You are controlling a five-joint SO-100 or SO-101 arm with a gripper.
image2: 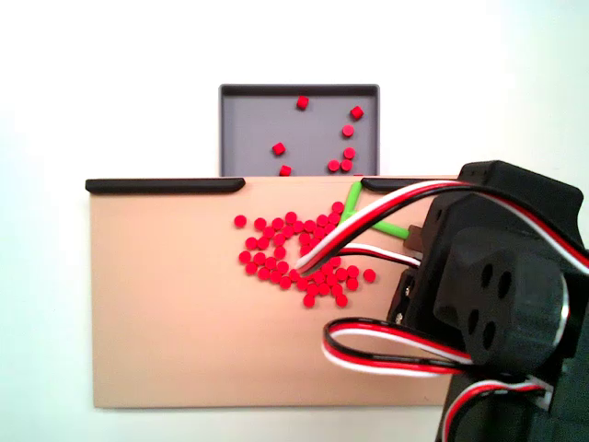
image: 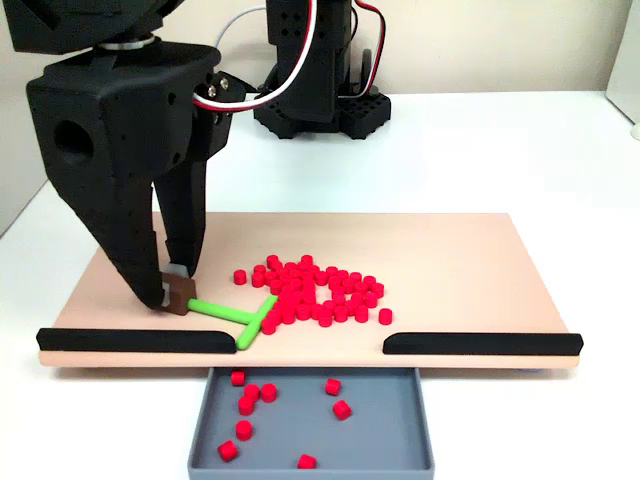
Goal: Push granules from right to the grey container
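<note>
The granules (image: 318, 293) sit in a loose pile mid-board, just far of the gap btwn the two black bars (image: 140, 340); a few already lie in the grey container (image: 310, 425) below that gap, at the near edge in the front fixed view. The green T-stick (image: 238, 315) has its crossbar touching the pile's left edge. Its stem runs left to the end effector (image: 178, 293), clamped narrow on the stick's end. So the pile lies right of the end effector, w/ the container near-right.

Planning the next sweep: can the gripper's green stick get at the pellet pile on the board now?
Probably yes. The gripper holds the green stick, whose crossbar already sits against the granules; nothing stands between them.
</note>
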